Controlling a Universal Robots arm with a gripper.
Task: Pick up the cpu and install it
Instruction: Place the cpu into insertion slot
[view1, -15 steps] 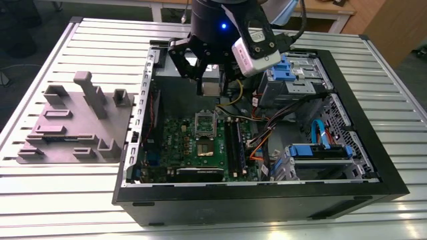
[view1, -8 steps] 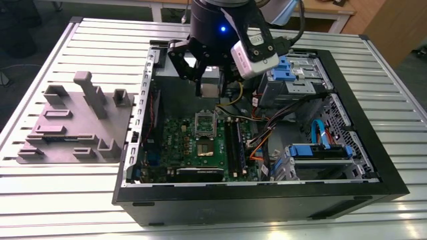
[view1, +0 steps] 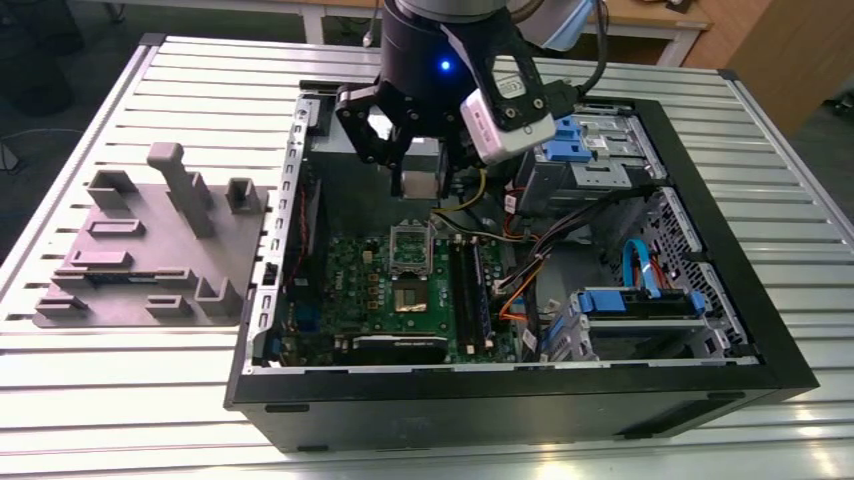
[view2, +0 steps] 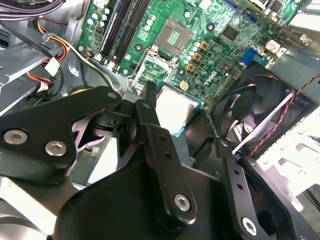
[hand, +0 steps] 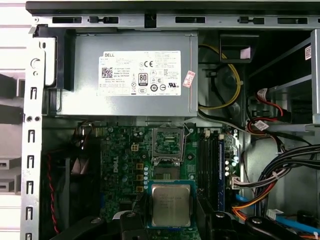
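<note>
The cpu (view1: 418, 184), a small square chip with a silver top, hangs above the green motherboard (view1: 367, 290) inside the open computer case (view1: 534, 400). My gripper (view1: 418, 187) is shut on it, one black finger on each side. In both wrist views the cpu (hand: 171, 204) (view2: 175, 109) sits between the fingers (hand: 131, 226), over the board. The open socket (hand: 166, 173) (view2: 175, 32) lies just beyond the chip, with its hinged metal frame (hand: 166, 141) flipped up toward the power supply. In the exterior view the socket (view1: 410, 243) lies below the held chip.
A large grey power supply (hand: 127, 75) fills the case's back wall. Memory slots (view1: 467, 280), orange and black cables (view1: 534, 270) and blue drive bays (view1: 641, 300) crowd the exterior view's right. A case fan (view2: 250, 107) is near the chip. A grey fixture (view1: 160, 250) lies on the slatted table.
</note>
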